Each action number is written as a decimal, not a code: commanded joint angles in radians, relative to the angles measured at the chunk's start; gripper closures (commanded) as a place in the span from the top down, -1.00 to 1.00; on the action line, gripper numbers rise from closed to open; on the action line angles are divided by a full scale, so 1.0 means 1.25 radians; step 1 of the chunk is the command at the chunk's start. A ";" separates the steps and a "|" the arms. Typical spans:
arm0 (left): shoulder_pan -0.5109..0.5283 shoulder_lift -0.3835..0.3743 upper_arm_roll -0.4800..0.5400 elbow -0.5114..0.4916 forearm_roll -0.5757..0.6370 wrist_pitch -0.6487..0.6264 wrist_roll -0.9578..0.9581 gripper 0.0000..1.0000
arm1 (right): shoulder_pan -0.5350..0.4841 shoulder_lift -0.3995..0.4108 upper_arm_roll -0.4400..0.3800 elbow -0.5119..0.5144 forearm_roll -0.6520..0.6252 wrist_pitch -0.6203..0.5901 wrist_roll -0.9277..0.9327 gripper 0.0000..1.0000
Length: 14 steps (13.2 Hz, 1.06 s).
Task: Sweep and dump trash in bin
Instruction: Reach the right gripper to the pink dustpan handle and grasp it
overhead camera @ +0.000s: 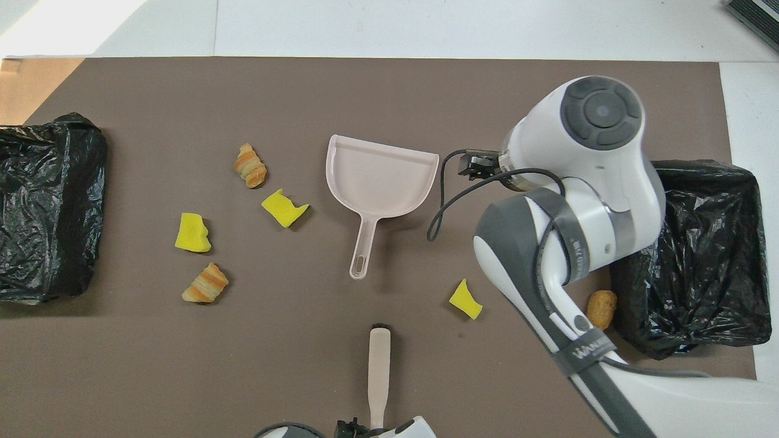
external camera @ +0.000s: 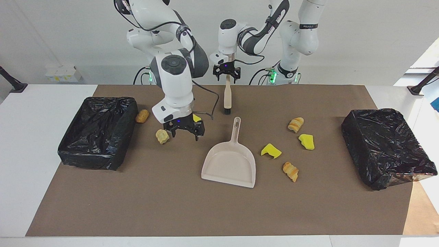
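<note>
A brown mat (external camera: 219,206) covered the white table, with a black-lined bin (external camera: 97,132) at the right arm's end and a second black-lined bin (external camera: 386,147) at the left arm's end. The trash lay scattered on the mat: a golden-brown lump (external camera: 142,116) just beside the first bin, a pale tan lump (external camera: 162,136) and a yellow sponge chunk (overhead camera: 465,299) near it, and toward the left arm's end two croissant-like pieces (external camera: 296,124) (external camera: 291,171) and two more yellow sponge chunks (external camera: 271,151) (external camera: 306,141). The beige dustpan (external camera: 229,164) sat in the middle, its handle pointing toward the robots, and the beige hand brush (external camera: 226,94) lay nearer to the robots than it. The right gripper (external camera: 184,133) hung over the mat between the tan lump and the dustpan, fingers spread apart and empty. The left gripper (external camera: 226,76) hung over the brush's handle end, fingers likewise apart; whether they touched the handle could not be told.
</note>
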 commanded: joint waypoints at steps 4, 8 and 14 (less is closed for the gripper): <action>-0.017 -0.011 0.018 -0.008 0.000 -0.011 -0.009 0.86 | 0.073 0.139 -0.001 0.126 -0.010 0.022 0.178 1.00; -0.016 -0.011 0.020 -0.008 0.001 -0.001 -0.010 0.21 | 0.139 0.181 0.000 0.134 -0.007 0.068 0.238 1.00; -0.011 -0.025 0.020 -0.008 0.003 -0.001 -0.010 0.02 | 0.171 0.199 0.003 0.123 0.003 0.132 0.228 1.00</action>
